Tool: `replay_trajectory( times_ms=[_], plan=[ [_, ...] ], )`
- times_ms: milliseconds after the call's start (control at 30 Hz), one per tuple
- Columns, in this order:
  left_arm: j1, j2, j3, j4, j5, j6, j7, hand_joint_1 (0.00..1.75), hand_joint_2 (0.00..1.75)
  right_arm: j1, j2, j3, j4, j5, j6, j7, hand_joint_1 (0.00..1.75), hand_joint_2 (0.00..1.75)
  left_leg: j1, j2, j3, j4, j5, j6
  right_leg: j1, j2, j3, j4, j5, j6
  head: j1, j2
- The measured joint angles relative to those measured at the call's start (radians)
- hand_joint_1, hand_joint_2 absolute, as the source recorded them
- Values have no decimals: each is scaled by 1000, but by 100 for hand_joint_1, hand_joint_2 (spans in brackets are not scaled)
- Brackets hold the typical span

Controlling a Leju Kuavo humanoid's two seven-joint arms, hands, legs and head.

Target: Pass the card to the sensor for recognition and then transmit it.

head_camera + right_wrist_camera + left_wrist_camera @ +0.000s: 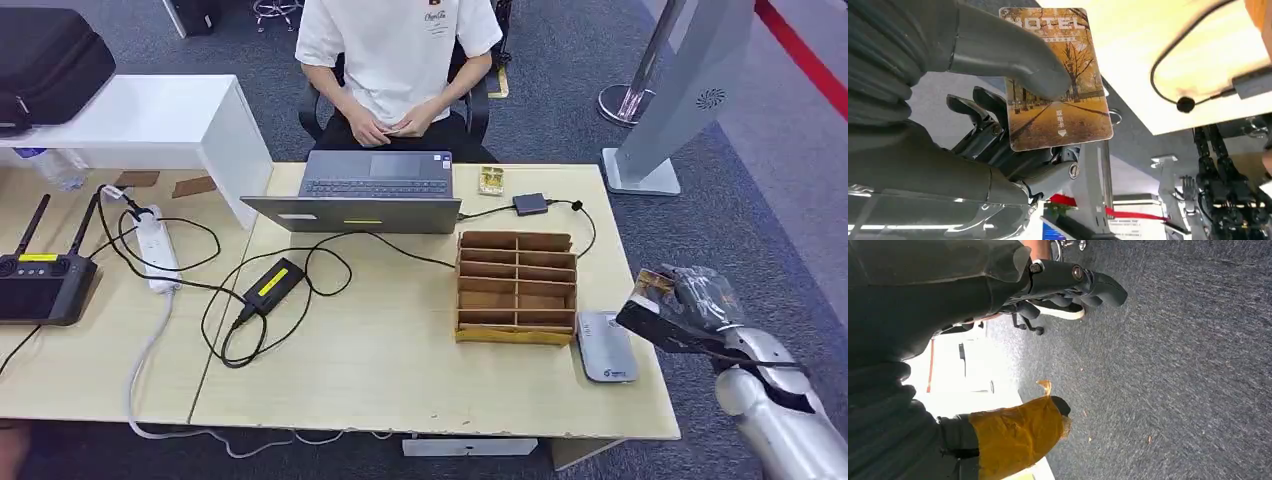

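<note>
My right hand (695, 300) hovers off the table's right edge, just right of the grey card sensor (605, 347). It pinches a hotel card (1058, 80) printed with autumn trees between the thumb (1008, 52) and the fingers behind it; in the head view the card (652, 284) pokes out at the hand's left. The sensor lies flat on the table near the front right corner, next to a wooden slotted card rack (516, 286). My left hand (1013, 435), its finger wrapped in yellow tape, hangs over grey carpet with nothing in it.
A person (400, 60) sits behind the table at a laptop (365, 192). Cables, a black power brick (272, 283), a white power strip (157, 252) and a remote controller (40, 280) lie on the left half. A small card (491, 180) and a black adapter (530, 204) sit behind the rack.
</note>
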Motion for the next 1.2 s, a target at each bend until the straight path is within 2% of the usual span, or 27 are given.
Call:
replay_trajectory(
  times_ms=[300,433,733,1200],
  plan=[
    [0,0,0,0,0,-1,0,0,175,5,11,0,8,1,-2,-2,175,175,0,0,0,0,0,0,0,0,0,0,0,0,0,0],
    [-1,0,0,0,-1,-5,2,0,175,31,67,10,74,13,-29,-17,175,175,0,1,1,0,0,0,0,0,0,0,0,0,0,0],
    [-1,0,0,0,-2,-8,2,0,175,39,112,11,138,34,-51,-23,175,175,0,2,2,0,0,0,0,1,1,0,0,0,0,0],
    [-1,0,-1,0,-2,-8,3,0,175,20,141,14,177,54,-59,-32,175,175,0,3,3,0,0,0,0,2,3,0,0,0,0,0]
  ],
)
